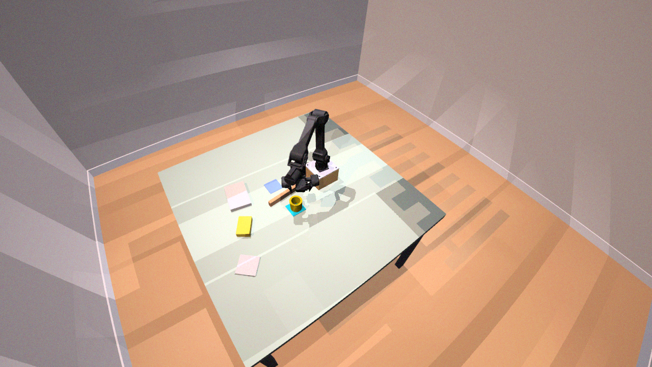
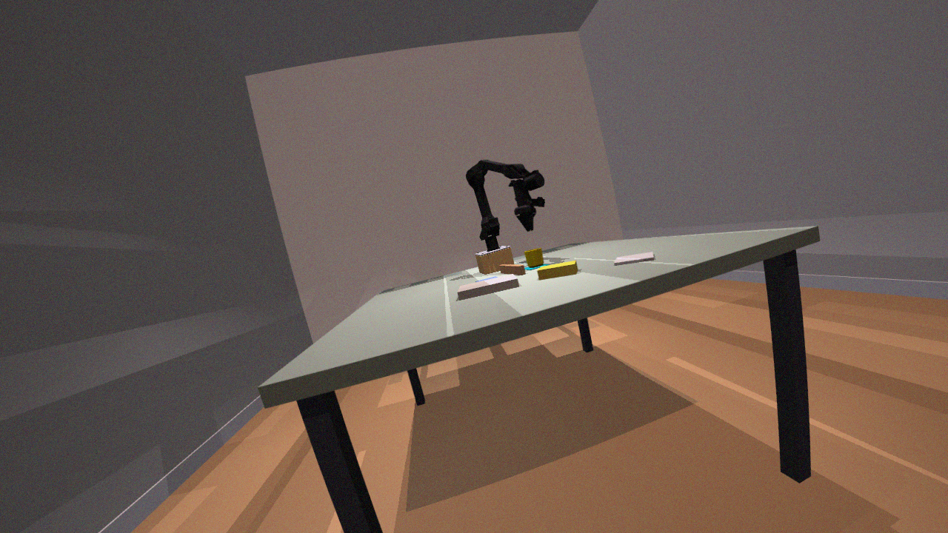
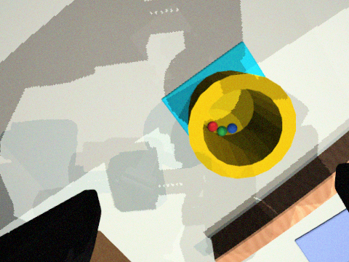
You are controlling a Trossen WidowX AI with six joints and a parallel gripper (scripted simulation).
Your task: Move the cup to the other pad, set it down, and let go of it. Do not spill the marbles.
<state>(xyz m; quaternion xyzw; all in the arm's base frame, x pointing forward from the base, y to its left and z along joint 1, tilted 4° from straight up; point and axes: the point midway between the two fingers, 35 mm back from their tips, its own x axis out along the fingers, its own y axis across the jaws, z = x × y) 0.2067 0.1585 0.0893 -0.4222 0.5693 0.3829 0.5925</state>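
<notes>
Clearing the standing cup with an open gripper

The gripper [image 1: 300, 187] [image 2: 529, 229] [image 3: 217, 189] is hovering above and to one side of the yellow cup [image 1: 295, 207] [image 2: 533, 257] [image 3: 251, 138], its fingers standing wide and holding nothing. The cup is standing upright on the cyan pad [image 1: 295, 213] [image 2: 529, 269] [image 3: 225, 60]; the blue pad [image 1: 272, 186] [image 2: 486, 279] [image 3: 327, 236] is lying on the far side of a wooden bar [image 1: 278, 198] [image 2: 512, 269] [image 3: 273, 215]. In the wrist view, a red marble [image 3: 212, 126], a green marble [image 3: 222, 131] and a blue marble [image 3: 232, 128] are resting inside the cup.

The arrangement is suggesting a finished release, with the cyan pad as the likely goal; a single moment is not proving which pad came first. On that reading, the step in hand is retreat, and the task is nearing its end. Good practice is keeping the fingers spread, rising straight before swinging aside, and moving smoothly until both tips are well apart from the rim. Sideways travel at low height is risking a clipped rim, a tipped cup and spilled marbles; early closing is risking a pinch on the wall. The bar is also calling for height if the arm is crossing that side.
</notes>
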